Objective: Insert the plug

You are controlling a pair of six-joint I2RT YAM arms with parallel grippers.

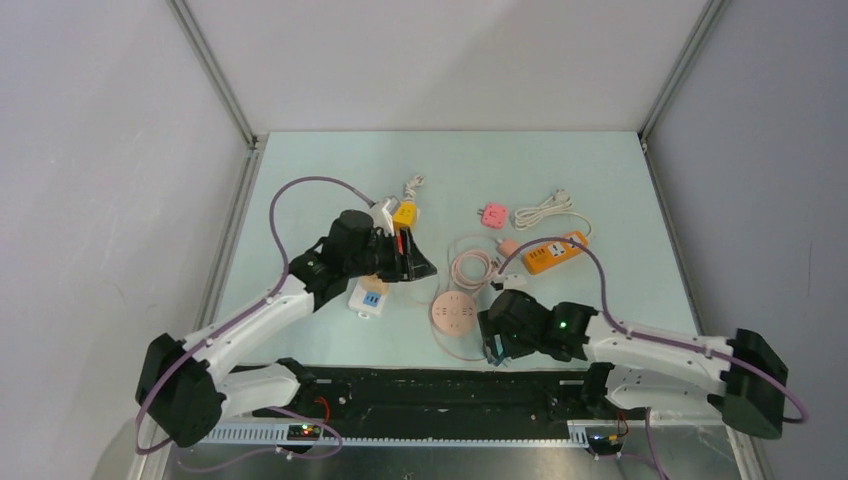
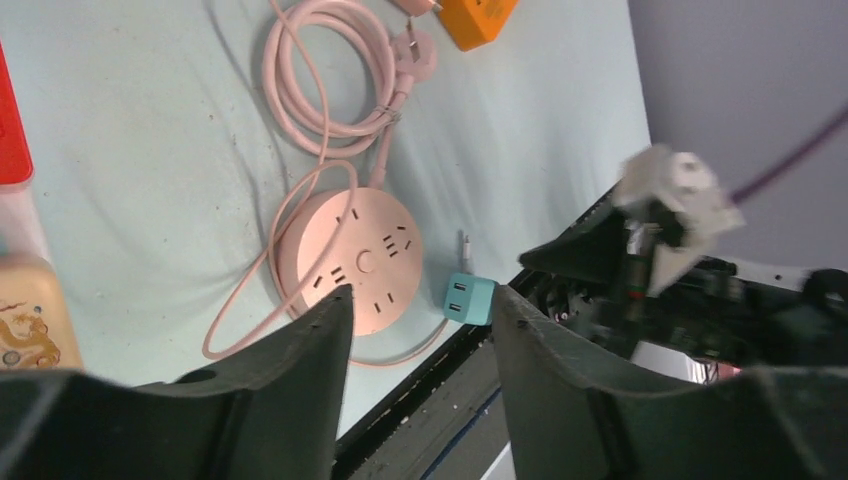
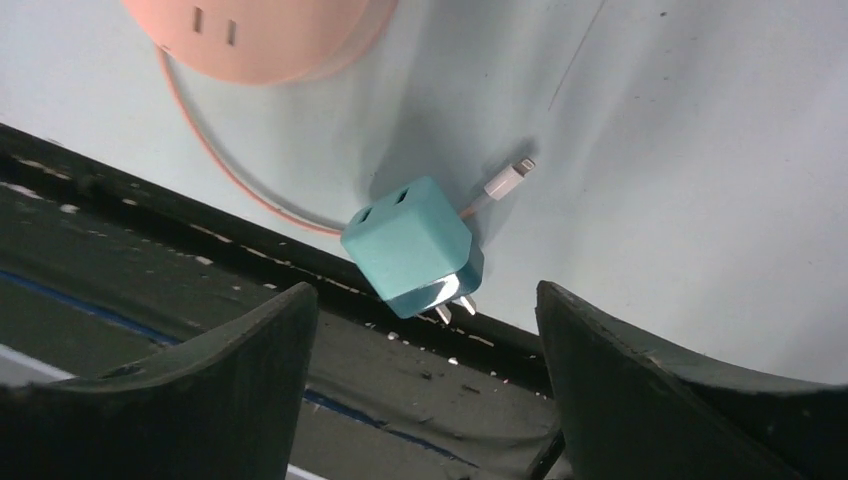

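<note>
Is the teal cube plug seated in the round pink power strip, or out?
Out. The teal cube plug lies on the table beside the round pink power strip, prongs bare.

Teal plug (image 3: 410, 248) hemmed: black rail (image 3: 150, 262) near side, pink socket (image 3: 258, 30) behind.

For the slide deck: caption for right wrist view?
Open right gripper hovers over teal charger at table edge, near pink power strip.

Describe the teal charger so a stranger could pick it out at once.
Start at the table's near edge, along the black rail. Beside the round pink power strip there lies a small charger cube. It alone is teal, with two USB ports and metal prongs.
</note>
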